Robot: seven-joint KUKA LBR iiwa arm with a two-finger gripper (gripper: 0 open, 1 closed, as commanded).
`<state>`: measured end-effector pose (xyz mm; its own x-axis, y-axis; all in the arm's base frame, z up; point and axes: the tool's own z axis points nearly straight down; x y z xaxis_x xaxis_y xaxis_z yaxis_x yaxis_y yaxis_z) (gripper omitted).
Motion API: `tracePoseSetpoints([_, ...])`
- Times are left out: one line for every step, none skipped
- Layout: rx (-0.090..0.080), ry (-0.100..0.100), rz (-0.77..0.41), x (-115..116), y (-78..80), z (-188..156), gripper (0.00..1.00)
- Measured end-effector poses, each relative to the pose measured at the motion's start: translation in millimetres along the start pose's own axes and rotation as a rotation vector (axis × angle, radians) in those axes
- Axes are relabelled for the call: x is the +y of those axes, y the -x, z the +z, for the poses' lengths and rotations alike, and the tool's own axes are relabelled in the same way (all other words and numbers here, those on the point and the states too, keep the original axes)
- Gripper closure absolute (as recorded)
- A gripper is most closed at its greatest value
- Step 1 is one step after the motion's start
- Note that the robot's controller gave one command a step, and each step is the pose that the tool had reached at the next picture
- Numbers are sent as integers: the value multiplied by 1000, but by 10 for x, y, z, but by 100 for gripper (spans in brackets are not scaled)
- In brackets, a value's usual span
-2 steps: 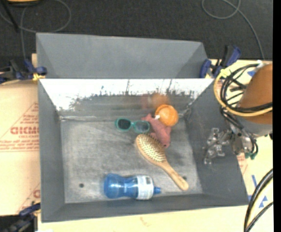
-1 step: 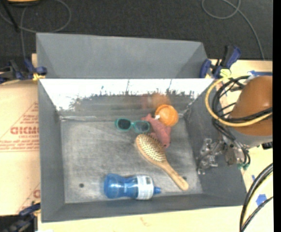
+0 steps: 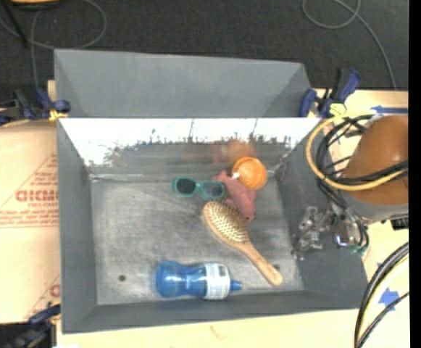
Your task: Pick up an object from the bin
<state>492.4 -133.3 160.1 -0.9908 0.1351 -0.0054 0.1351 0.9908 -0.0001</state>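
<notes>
Item 1, wooden hairbrush (image 3: 233,232): it lies flat on the floor of the grey bin (image 3: 76,216), near the middle. Its oval bristled head points to the far left and its handle runs toward the near right corner. Of all the loose things, I read it as the one nearest the end effector.

Item 2, end effector (image 3: 309,232): it sits to the right of the hairbrush, over the bin's sloping right wall and apart from the handle tip. I cannot tell how far open it is, nor whether it has hold of anything. The orange cover (image 3: 380,154) and looped cables (image 3: 326,158) of the arm sit behind it, further right.

Item 3, dull pink soft thing (image 3: 243,198): just behind the brush head, touching it or very nearly; I cannot tell its kind.

Item 4, orange ball (image 3: 250,172): behind the pink thing, against the back wall.

Item 5, green sunglasses (image 3: 198,188): behind and left of the brush head, just beside the pink thing.

Item 6, blue bottle with a white label (image 3: 192,279): on its side, in front and left of the hairbrush, along the near wall, clear of the handle.
</notes>
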Motion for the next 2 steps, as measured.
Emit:
tracePoseSetpoints([4,-1,-61,175,49,180,100])
tracePoseSetpoints([5,1,-72,341,-116,80,100])
